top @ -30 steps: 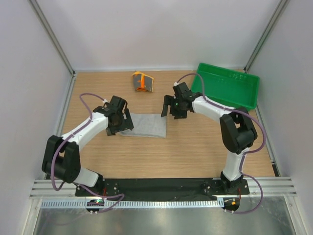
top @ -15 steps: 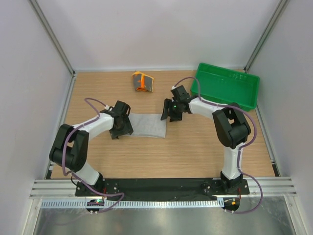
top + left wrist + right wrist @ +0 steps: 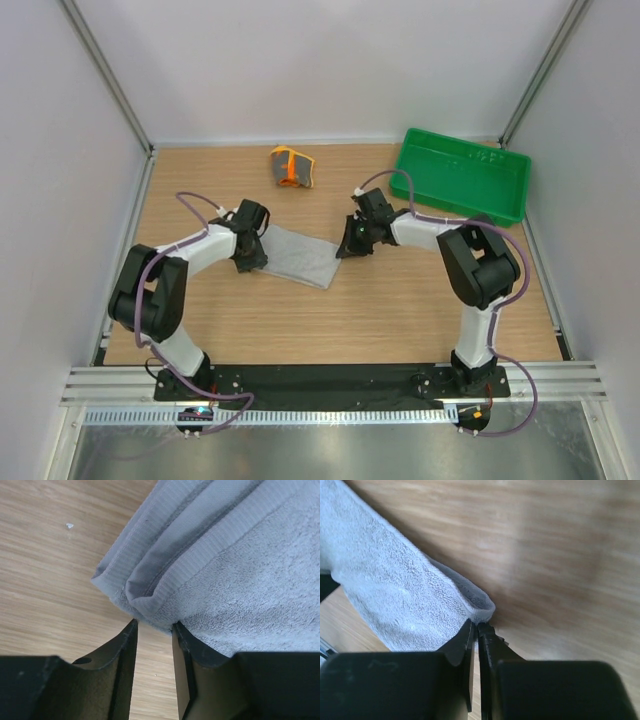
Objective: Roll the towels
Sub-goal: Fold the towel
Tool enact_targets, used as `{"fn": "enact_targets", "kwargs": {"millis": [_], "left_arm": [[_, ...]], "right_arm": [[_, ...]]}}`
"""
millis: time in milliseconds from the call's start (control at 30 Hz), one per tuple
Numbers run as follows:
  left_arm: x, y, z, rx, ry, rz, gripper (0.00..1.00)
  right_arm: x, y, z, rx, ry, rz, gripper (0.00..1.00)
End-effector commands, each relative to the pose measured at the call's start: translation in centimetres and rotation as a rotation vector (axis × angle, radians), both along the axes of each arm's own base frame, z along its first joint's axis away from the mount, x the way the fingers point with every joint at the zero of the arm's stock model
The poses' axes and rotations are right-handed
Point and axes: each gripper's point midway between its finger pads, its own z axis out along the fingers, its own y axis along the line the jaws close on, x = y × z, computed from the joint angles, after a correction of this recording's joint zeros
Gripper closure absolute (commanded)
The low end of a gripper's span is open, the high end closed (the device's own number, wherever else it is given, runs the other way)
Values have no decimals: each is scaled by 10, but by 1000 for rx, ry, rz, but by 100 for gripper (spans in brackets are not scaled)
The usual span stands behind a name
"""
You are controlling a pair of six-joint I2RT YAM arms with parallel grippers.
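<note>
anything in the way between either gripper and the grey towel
Nothing visible does. The right gripper is shut on one corner of the grey towel, and the left gripper, open, sits right at the opposite end. The patterned towel and green tray lie apart, toward the far side.

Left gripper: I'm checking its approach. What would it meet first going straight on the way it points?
The grey towel: its folded corner lies just ahead of the left gripper, whose jaws stand slightly apart. It may be touching them; depth is unclear.
</note>
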Motion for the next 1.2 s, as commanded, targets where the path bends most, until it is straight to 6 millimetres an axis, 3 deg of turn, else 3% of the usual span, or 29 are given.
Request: {"fn": "enact_targets", "kwargs": {"millis": [0, 233, 333, 433, 467, 567, 633, 767, 1000, 1033, 1167], "left_arm": [[13, 14, -3, 68, -14, 11, 66], [21, 14, -1, 83, -9, -27, 71], [22, 13, 0, 76, -12, -41, 71], [22, 12, 11, 71, -37, -48, 65], [20, 13, 14, 76, -40, -47, 62], [17, 17, 39, 96, -95, -42, 46], [14, 19, 52, 117, -124, -39, 38], [6, 15, 97, 137, -234, -60, 37], [-40, -42, 128, 71, -378, -299, 39], [-42, -50, 133, 56, -417, -320, 39], [-63, -83, 137, 13, -517, -465, 40]], "right_arm": [[-34, -12, -5, -32, 38, 4, 92], [-89, -14, -3, -33, 43, 28, 95], [-105, -11, 1, -48, 36, 56, 90], [-115, -11, 8, -64, 32, 78, 68], [-112, -13, 17, -69, 0, 69, 51], [-106, -23, 37, -105, -63, 45, 33], [-102, -29, 50, -133, -89, 35, 29], [-94, -39, 72, -170, -159, 21, 27], [-91, -60, 84, -201, -242, -61, 28], [-89, -60, 93, -174, -278, -76, 28], [-92, -66, 98, -146, -322, -105, 29]]}}
